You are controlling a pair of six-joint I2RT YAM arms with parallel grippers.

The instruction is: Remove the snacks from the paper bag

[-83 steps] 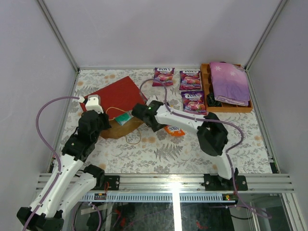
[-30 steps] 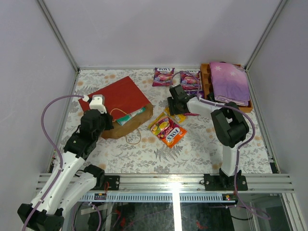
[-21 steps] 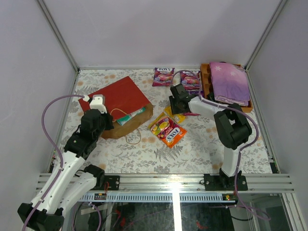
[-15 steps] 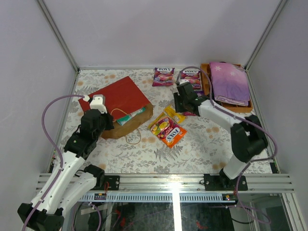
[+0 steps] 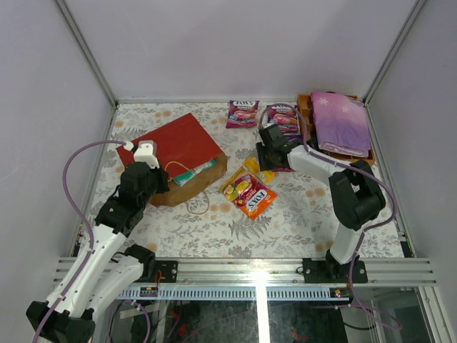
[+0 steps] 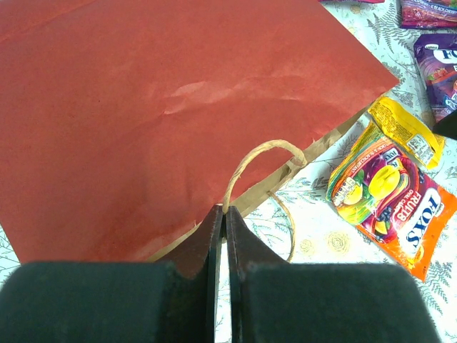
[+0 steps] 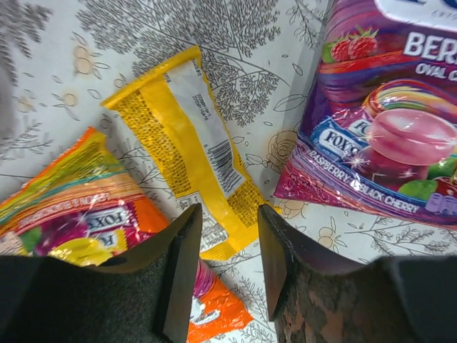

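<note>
The red paper bag (image 5: pixel 178 145) lies flat at the back left, its mouth toward the middle. A green-blue snack (image 5: pixel 192 173) pokes out of the mouth. My left gripper (image 5: pixel 158 187) (image 6: pixel 223 211) is shut on the bag's beige cord handle (image 6: pixel 260 153). An orange pouch (image 5: pixel 250 194) (image 7: pixel 75 225) and a yellow bar (image 5: pixel 258 170) (image 7: pixel 191 139) lie on the table right of the bag. My right gripper (image 5: pixel 271 152) (image 7: pixel 228 212) hovers open over the bar's end, holding nothing. Purple pouches (image 5: pixel 243 113) (image 5: pixel 283 118) (image 7: pixel 385 136) lie behind.
A brown wooden tray (image 5: pixel 303 118) with a folded purple cloth (image 5: pixel 341 121) stands at the back right, close to my right arm. The bag's second cord handle (image 5: pixel 198 207) loops on the table by the mouth. Enclosure walls bound the table.
My right gripper left the bag mouth and swung to the back right; the orange pouch and yellow bar now lie on the table. Its jaws narrowed a lot. The left gripper has not moved.
</note>
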